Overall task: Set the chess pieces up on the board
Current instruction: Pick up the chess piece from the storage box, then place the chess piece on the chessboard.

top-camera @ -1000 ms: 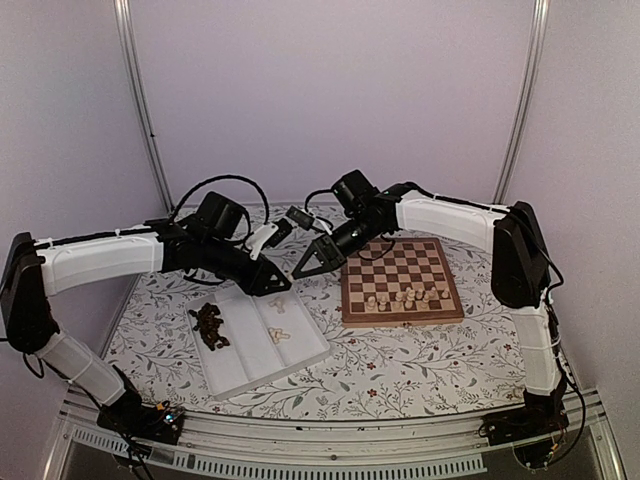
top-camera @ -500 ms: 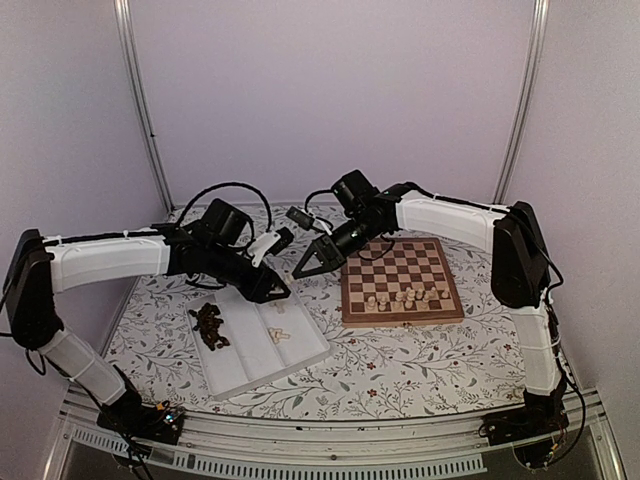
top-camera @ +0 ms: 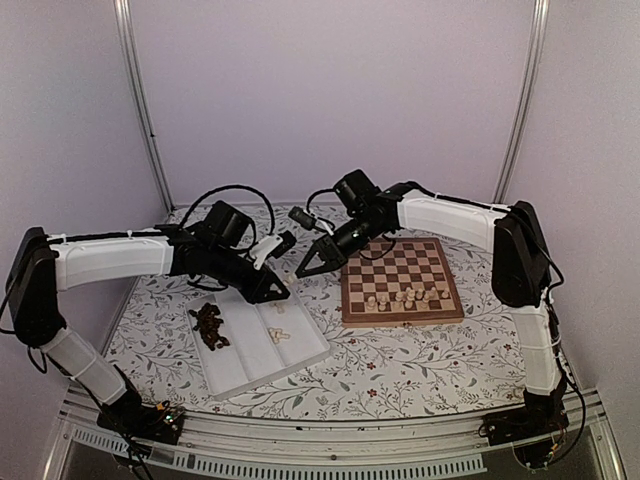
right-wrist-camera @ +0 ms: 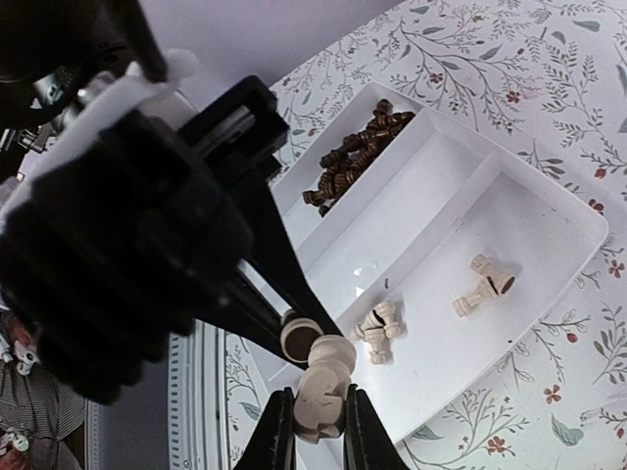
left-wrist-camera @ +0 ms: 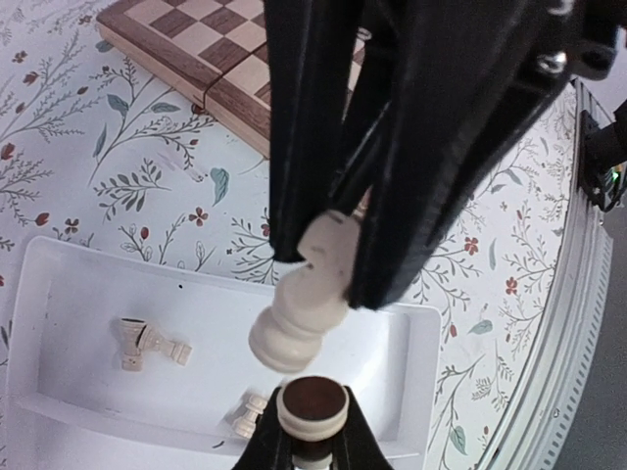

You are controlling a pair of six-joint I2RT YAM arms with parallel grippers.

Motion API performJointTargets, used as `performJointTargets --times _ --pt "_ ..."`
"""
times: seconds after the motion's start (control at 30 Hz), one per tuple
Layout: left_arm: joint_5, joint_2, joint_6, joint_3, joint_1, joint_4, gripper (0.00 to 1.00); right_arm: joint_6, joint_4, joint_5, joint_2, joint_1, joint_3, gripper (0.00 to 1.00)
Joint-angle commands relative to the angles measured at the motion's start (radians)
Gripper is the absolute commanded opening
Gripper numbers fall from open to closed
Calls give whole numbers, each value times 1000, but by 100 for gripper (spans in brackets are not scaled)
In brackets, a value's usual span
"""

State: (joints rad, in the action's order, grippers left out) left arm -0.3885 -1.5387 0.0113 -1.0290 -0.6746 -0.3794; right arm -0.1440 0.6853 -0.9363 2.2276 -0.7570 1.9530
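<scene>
A pale, round-footed cream chess piece (left-wrist-camera: 304, 308) hangs mid-frame, clamped in the right gripper (left-wrist-camera: 323, 269) above the white tray (left-wrist-camera: 88, 289). Just below it, the left gripper pinches a second cream piece (right-wrist-camera: 319, 390). The board (left-wrist-camera: 186, 29) sits upper left, with floral cloth (left-wrist-camera: 147, 166) between its edge and the tray rim.

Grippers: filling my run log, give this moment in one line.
left gripper shut on cream piece | right gripper shut on second cream piece | both above tray

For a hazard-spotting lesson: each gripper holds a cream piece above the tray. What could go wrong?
The cream piece in the left gripper and the second piece in the right gripper nearly touch; a bump could twist one loose. Dropped, it might land in the white tray or bounce out.
</scene>
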Motion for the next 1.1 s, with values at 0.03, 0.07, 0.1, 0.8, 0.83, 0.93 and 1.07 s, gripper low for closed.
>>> performJointTargets --times 0.03,0.07,0.1,0.8,0.83,0.93,1.07 --pt "-18 16 -45 -31 7 2 2 -71 25 191 -102 45 -44 6" --pt "-15 13 -49 -42 7 -10 2 -94 37 220 -122 54 -57 6" --pt "-11 7 -57 -58 8 -26 2 -116 45 254 -141 63 -78 6" --pt "-42 -45 -73 -19 84 2 5 -426 142 762 -774 411 -810 5" --pt "-41 -45 -73 -18 85 1 6 -428 144 764 -780 413 -828 5" --pt "-38 -48 -74 -20 87 -3 6 -429 134 758 -783 416 -871 6" --pt "-41 -49 -71 -18 87 -6 6 -418 121 732 -753 416 -892 6"
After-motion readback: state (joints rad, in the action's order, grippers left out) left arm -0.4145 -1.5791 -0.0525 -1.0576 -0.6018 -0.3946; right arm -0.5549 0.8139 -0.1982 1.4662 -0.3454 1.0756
